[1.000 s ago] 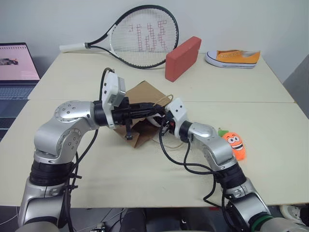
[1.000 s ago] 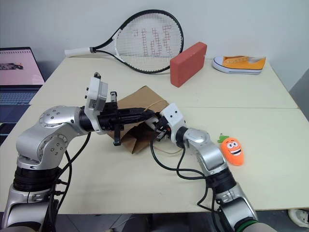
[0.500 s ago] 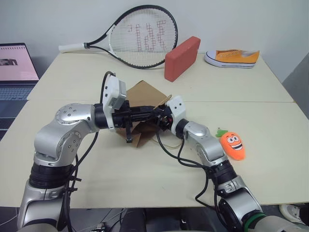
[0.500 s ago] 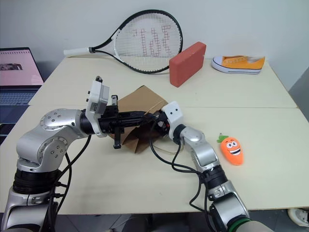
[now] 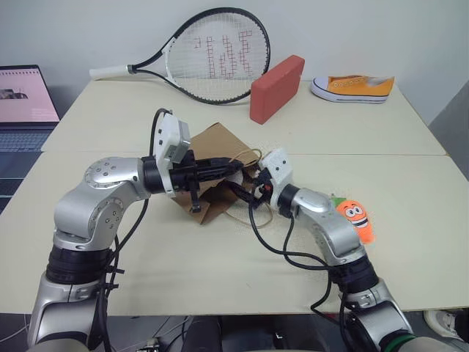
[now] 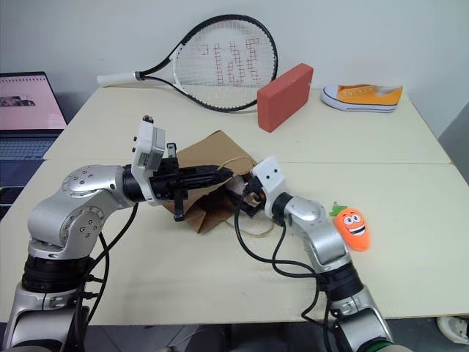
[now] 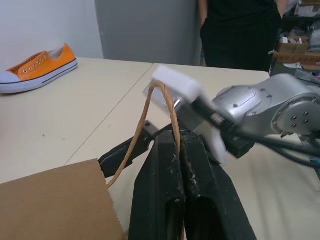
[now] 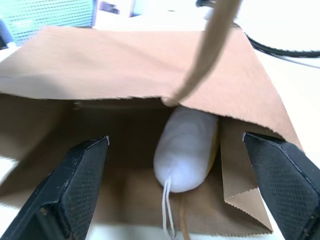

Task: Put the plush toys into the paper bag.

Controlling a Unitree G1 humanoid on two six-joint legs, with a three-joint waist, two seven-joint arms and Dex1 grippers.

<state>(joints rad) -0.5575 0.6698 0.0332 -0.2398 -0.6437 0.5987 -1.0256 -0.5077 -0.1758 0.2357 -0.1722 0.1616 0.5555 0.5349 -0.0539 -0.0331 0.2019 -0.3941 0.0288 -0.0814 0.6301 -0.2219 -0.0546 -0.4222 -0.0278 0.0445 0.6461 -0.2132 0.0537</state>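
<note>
The paper bag (image 5: 212, 172) lay on its side near the middle of the table (image 5: 220, 264), its mouth turned toward the right arm. Inside it, just within the mouth, sat the white egg toy (image 8: 186, 150), a string trailing from its end. The left gripper (image 5: 231, 167) was clamped together on one cord handle (image 7: 167, 107), lifting it so the upper lip of the bag stood raised. The right gripper (image 8: 175, 185) hovered at the mouth with its fingers (image 8: 75, 190) spread wide apart and nothing between them, so the egg appeared to be released and in place.

The carrot toy (image 5: 357, 218) lay on the table toward the right edge, just beside the right forearm and well apart from the bag. The step in hand looked like the end of the first placement, about half of the task done. The next move would likely call for the right arm to draw clear of the bag, swing out to the carrot, close on it and carry it back, while the left grip kept the mouth open. A racket (image 5: 205, 55), a red block (image 5: 277, 88) and a sneaker (image 5: 352, 88) lay along the far edge, out of the way.
</note>
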